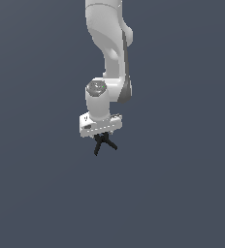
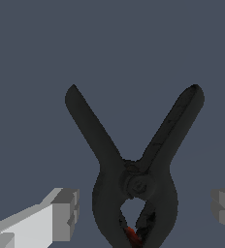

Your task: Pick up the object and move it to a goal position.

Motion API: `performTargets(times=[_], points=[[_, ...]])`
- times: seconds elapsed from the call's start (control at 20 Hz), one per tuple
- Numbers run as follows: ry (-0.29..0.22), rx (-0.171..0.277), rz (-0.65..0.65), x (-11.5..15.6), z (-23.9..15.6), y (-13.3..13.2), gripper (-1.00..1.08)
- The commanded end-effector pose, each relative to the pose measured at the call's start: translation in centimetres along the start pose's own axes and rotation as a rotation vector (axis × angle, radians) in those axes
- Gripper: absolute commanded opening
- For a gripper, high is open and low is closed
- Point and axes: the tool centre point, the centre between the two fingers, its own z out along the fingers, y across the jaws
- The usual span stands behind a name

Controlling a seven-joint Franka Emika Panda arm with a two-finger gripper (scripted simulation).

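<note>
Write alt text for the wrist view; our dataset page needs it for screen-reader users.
A black spring clamp with two handles spread in a V and a red spot near its jaws lies on a plain grey-blue surface. The open claw straddles it, one grey fingertip on each side, neither touching.

Object's (image 2: pixel 134 179) lower tips cut off by wrist view's edge, end effector (image 2: pixel 146 213) fingers partly cropped

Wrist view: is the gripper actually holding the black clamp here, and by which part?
Nothing is held. The gripper is open, with a finger on either side of the black clamp near its pivot, each separated from it by a visible gap.
</note>
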Motion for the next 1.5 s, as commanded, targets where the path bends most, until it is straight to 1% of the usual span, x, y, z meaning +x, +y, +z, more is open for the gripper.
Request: performTargets(times=[0.0, 0.35, 0.65, 0.7, 1.25, 1.45], points=[[-0.001, 0.0, 0.0, 0.0, 0.6, 0.0, 1.0], [0.0, 0.0, -0.003, -0.2, 3.8, 0.0, 1.0], [0.0, 0.0, -0.004, -0.1, 4.8, 0.0, 1.0], [0.0, 0.0, -0.004, -0.1, 4.8, 0.0, -1.0], [0.001, -0.001, -0.002, -0.1, 4.7, 0.0, -1.0], [0.001, -0.001, -0.002, 0.6, 4.6, -0.5, -1.0]])
